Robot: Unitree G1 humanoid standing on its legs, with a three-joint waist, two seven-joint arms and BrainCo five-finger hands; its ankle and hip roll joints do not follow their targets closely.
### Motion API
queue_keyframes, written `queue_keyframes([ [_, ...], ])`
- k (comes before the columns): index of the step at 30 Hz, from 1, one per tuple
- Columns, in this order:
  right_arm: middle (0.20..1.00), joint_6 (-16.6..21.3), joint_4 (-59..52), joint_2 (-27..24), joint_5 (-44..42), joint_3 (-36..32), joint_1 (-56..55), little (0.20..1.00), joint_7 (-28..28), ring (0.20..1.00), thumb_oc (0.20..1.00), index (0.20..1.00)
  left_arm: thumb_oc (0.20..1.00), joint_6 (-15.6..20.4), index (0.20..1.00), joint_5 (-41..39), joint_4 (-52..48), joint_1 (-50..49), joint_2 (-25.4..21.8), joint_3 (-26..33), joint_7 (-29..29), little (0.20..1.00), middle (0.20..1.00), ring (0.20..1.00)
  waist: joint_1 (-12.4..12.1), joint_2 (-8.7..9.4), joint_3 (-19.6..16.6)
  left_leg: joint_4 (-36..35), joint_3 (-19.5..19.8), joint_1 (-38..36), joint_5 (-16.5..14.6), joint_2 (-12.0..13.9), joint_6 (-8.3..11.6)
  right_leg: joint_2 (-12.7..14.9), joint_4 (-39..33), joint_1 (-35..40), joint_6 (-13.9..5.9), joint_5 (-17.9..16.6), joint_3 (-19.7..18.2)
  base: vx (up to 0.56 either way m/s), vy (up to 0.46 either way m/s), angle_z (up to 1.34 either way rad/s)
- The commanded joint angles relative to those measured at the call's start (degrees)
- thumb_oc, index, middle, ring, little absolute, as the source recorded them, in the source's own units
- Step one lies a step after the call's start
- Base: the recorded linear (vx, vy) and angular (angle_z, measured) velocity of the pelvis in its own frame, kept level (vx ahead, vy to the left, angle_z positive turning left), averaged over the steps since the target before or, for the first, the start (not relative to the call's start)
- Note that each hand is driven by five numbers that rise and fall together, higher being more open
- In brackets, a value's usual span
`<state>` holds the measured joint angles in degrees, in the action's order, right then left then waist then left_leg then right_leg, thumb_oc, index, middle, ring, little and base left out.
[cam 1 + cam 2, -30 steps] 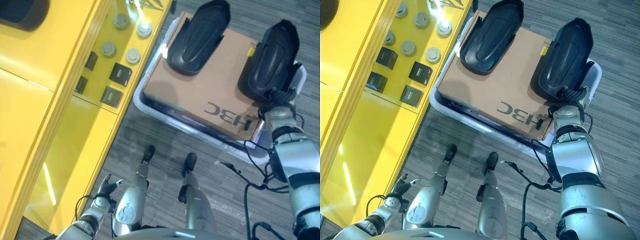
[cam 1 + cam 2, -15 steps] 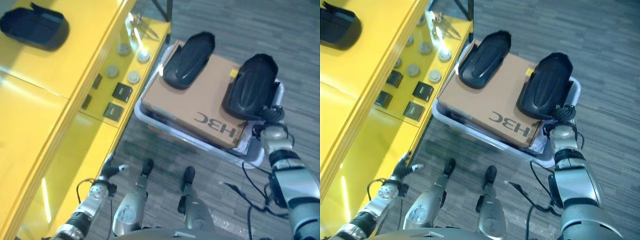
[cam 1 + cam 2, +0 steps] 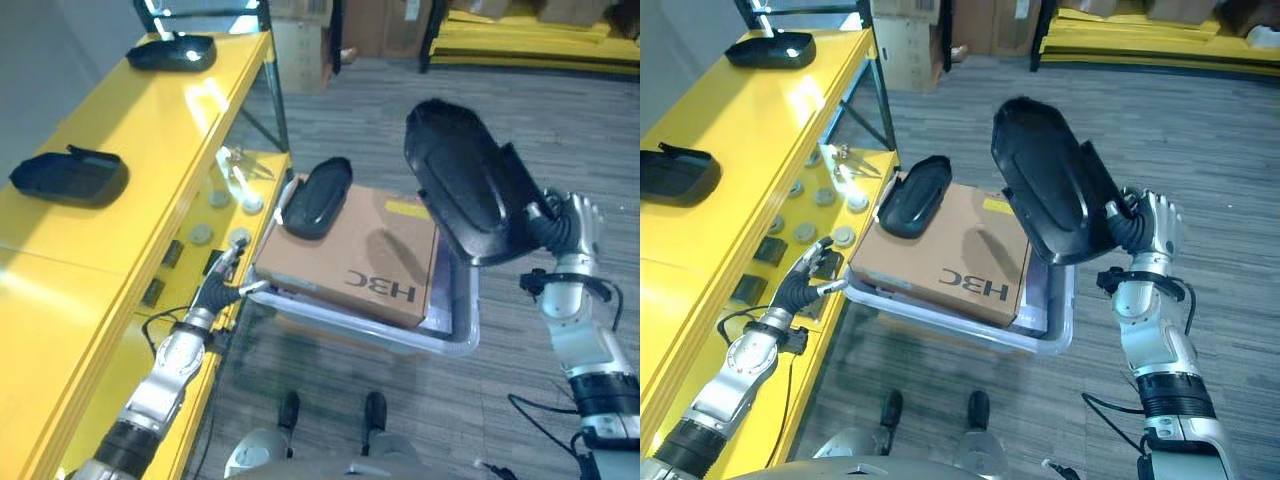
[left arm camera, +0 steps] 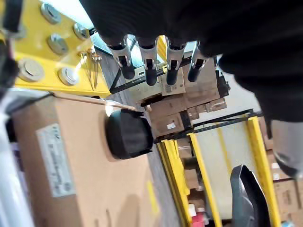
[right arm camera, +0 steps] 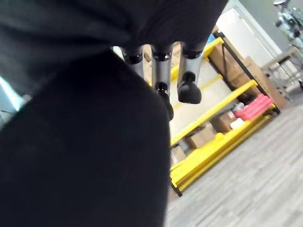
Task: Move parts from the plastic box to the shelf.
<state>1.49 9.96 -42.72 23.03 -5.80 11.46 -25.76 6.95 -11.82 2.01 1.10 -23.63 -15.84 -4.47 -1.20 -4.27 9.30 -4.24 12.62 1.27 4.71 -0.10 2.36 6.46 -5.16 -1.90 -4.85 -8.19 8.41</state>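
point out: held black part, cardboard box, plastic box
held black part (image 3: 465,185), left eye view, middle of its broad face
cardboard box (image 3: 375,250), left eye view, bare top face
plastic box (image 3: 455,335), left eye view, near right rim corner

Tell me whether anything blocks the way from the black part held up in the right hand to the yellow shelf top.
Nothing visible blocks it. The right hand holds the black part raised above the cardboard box and plastic box. The shelf top has bare yellow surface between the two black parts already lying on it.
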Motion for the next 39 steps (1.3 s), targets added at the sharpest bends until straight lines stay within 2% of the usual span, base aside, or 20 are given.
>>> queue_keyframes([
  [1,0.2,4.62,-9.78,-3.29,5.04,-0.09,3.98,0.2,-0.47,0.2,0.2,0.2,1.0,0.0,1.0,-17.7,2.76,3.51,3.43,-4.07,0.63,1.0,1.0,1.0,-0.59,2.73,-6.43,-0.75,2.45,0.82,-2.11,2.94,1.85,2.66,0.72,5.97,-3.8,8.72,1.11,0.05,-0.06,0.03],
  [3,0.2,4.87,-12.89,-3.17,6.41,2.35,5.71,0.2,0.28,0.2,0.2,0.2,1.0,-0.5,1.0,-27.22,3.67,4.91,4.99,-6.25,-0.03,1.0,1.0,1.0,-0.19,2.62,-7.04,-0.76,2.22,0.23,-2.19,3.07,1.92,2.6,0.71,6.52,-3.78,8.78,0.92,0.02,-0.017,-0.01],
  [5,0.2,5.15,-14.23,-2.71,6.84,4.64,7.09,0.2,1.17,0.2,0.2,0.2,1.0,-1.67,1.0,-32.61,2.79,5.81,5.03,-8.6,1.28,1.0,1.0,1.0,0.18,2.35,-7.45,-0.76,1.99,-0.26,-2.33,3.22,1.97,2.52,0.75,6.86,-3.76,8.96,0.96,0.01,-0.007,-0.02],
  [11,0.2,6.82,-17.74,-0.96,6.93,11.69,10.39,0.2,3.7,0.2,0.2,0.2,1.0,-3.47,1.0,-40.18,-1.47,8.11,3.88,-12.61,3.37,1.0,1.0,1.0,0.37,2.19,-8.06,-0.76,1.51,-0.79,-2.6,3.38,2.07,2.31,0.6,7.3,-3.61,8.9,0.61,0.0,0.0,0.0],
  [20,0.2,7.79,-15.1,2.39,5.41,20.44,14.81,0.2,7.5,0.2,0.2,0.2,1.0,-3.45,1.0,-40.56,-5.15,11.63,3.92,-15.66,4.37,1.0,1.0,1.0,-0.23,2.62,-7.96,-0.76,1.58,-1.69,-2.99,3.32,1.86,2.3,0.47,8.06,-3.43,8.92,0.3,0.0,0.0,0.0],
  [29,0.2,9.83,-12.73,5.14,0.64,28.62,19.24,0.2,12.5,0.2,0.2,0.2,1.0,-3.18,1.0,-37.38,-3.31,13.72,3.99,-16.44,4.07,1.0,1.0,1.0,-0.97,2.82,-7.99,-0.76,1.68,-1.8,-2.94,3.05,1.7,2.54,0.32,8.46,-3.49,8.8,0.62,0.0,0.0,0.0],
  [34,0.2,10.91,-14.72,7.13,-3.04,32.19,19.39,0.2,16.3,0.2,0.2,0.2,1.0,-2.67,1.0,-35.31,-1.07,14.13,4.67,-14.81,2.4,1.0,1.0,1.0,-1.31,2.89,-8.12,-0.76,1.61,-1.84,-2.91,2.88,1.61,2.7,0.29,8.62,-3.47,8.8,0.71,0.0,0.0,0.0],
  [39,0.2,11.65,-18.63,8.9,-7.02,34.22,16.46,0.2,19.89,0.2,0.2,0.2,1.0,-0.59,1.0,-33.33,1.06,14.25,7.19,-10.36,-2.65,1.0,1.0,1.0,-1.37,3.11,-8.1,-0.76,1.71,-1.76,-2.78,2.82,1.63,2.74,0.26,8.62,-3.38,8.79,0.9,0.0,0.0,0.0],
])
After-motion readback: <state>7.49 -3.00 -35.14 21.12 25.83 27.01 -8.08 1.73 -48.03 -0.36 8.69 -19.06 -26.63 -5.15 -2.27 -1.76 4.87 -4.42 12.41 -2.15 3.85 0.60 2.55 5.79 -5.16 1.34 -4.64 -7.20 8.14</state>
